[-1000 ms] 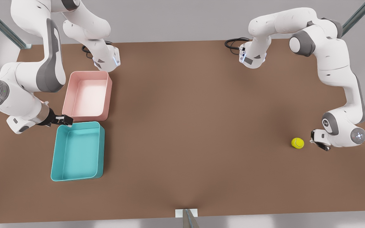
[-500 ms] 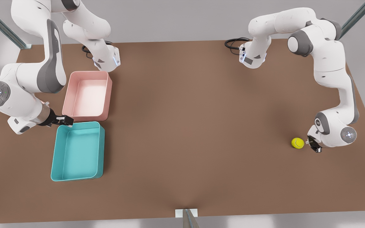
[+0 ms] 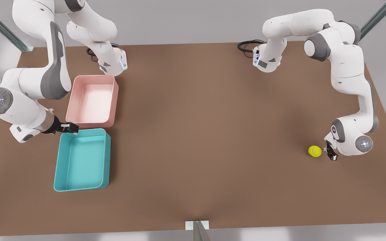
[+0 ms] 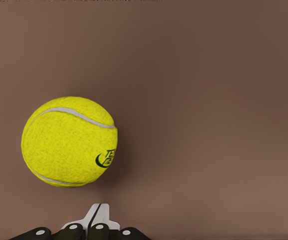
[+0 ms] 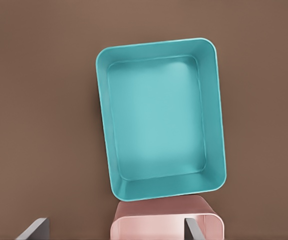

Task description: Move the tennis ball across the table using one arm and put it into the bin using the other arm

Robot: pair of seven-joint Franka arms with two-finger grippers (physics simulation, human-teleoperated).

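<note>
Tennis ball (image 3: 314,151) sits on the table (image 3: 206,134) at the front view's right, just beside the left gripper (image 3: 329,152), on that gripper's side toward the far-off bin (image 3: 82,160), so we judge a push across is what's set up. We see the left gripper's fingers (image 4: 99,216) pressed together with nothing between them, low near the tabletop behind the ball, forearm bent down from the elbow. Right gripper (image 3: 70,127) waits at the bin's far corner next to the pink tray (image 3: 92,99), fingers spread apart and holding nothing.
</note>
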